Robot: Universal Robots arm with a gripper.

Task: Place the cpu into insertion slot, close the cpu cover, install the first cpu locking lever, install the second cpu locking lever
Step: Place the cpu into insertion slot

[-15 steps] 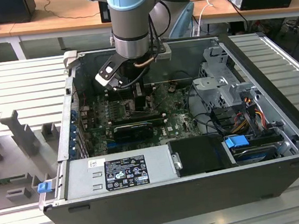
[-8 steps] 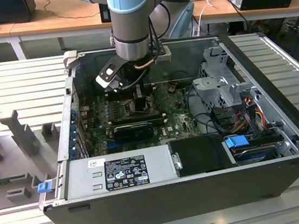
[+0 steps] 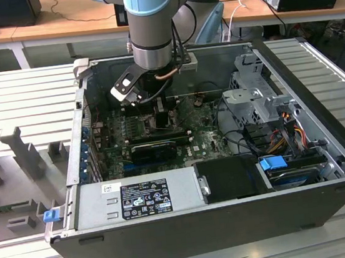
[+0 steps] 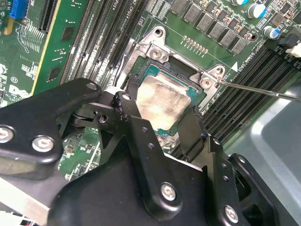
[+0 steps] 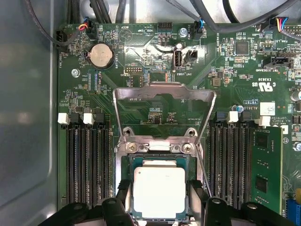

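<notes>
The cpu (image 4: 160, 103) (image 5: 160, 190), a pale silver square, sits level within the insertion slot (image 4: 155, 52) (image 5: 157, 147) on the green motherboard (image 3: 205, 140). My gripper (image 4: 160, 117) (image 5: 160, 197) reaches down into the case (image 3: 161, 114), its black fingers (image 4: 129, 110) open around two opposite edges of the chip. The cpu cover (image 5: 164, 90) stands swung open beyond the socket, its window showing the board behind. A thin wire locking lever (image 4: 258, 89) (image 5: 202, 165) is raised beside the socket.
Black memory slots (image 5: 89, 165) flank the socket on both sides. A power supply (image 3: 137, 196) lies along the case's near wall, and a drive cage (image 3: 257, 100) with cables stands at the exterior view's right. Grey case wall (image 5: 28, 117) borders the board.
</notes>
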